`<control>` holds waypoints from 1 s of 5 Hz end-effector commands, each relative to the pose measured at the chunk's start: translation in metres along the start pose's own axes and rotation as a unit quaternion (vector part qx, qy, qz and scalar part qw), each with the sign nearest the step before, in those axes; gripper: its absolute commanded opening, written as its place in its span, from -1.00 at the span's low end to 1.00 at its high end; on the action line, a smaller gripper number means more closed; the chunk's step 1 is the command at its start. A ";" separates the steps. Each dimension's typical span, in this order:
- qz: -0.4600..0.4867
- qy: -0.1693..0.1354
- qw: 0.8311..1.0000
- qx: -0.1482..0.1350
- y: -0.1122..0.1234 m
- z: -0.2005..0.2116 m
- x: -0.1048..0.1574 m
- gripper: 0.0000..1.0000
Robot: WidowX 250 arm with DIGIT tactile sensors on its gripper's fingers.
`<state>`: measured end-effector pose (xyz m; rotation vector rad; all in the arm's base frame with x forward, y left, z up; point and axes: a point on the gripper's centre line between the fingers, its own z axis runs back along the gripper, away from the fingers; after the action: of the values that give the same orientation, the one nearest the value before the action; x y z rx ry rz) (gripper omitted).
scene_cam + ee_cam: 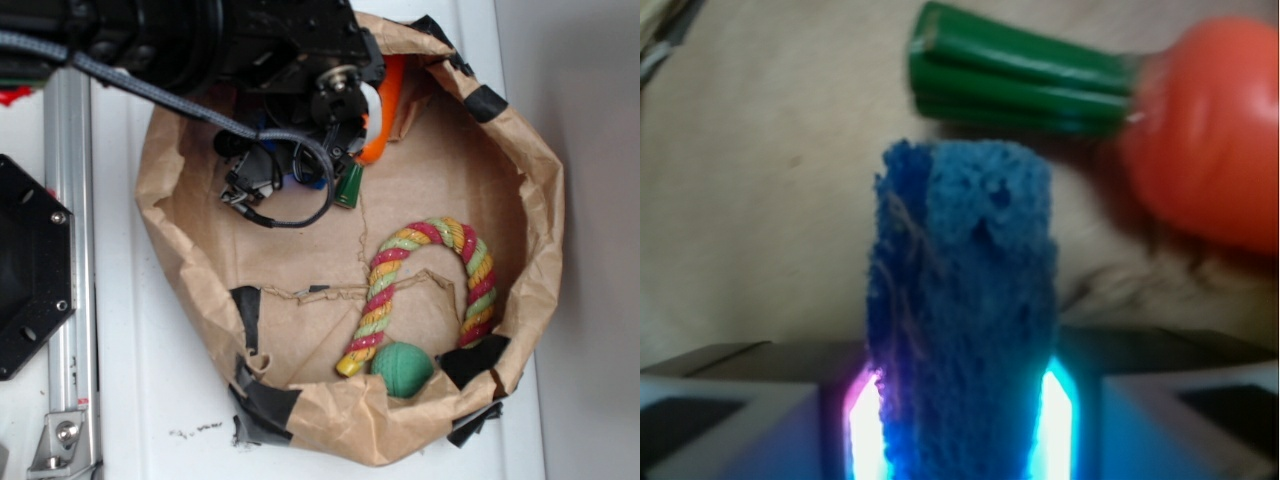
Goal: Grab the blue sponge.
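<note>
From my wrist camera I see the blue porous foam sponge [965,310] clamped between the jaws, both sides pressed against it, with the glow of the pads showing at its lower edges. The sponge stands up from the gripper [962,420] toward the brown paper floor. Just beyond its far end lies the orange plastic carrot toy [1210,130] with its green stalk [1020,70] pointing left, close to the sponge, though I cannot tell whether they touch.

From the exterior view, the black robot arm [250,50] reaches into the upper left part of the crumpled brown paper bag [530,190] on the white tabletop [180,400], hiding most of the sponge. Well apart, near the bag's lower rim, a striped red, green and yellow rope loop [425,275] curves above a green rubber ball [402,368].
</note>
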<state>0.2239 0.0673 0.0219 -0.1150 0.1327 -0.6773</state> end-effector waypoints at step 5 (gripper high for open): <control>0.337 -0.136 0.932 0.015 -0.050 0.143 0.076 -1.00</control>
<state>0.2636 -0.0034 0.1456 -0.1268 -0.0553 0.0446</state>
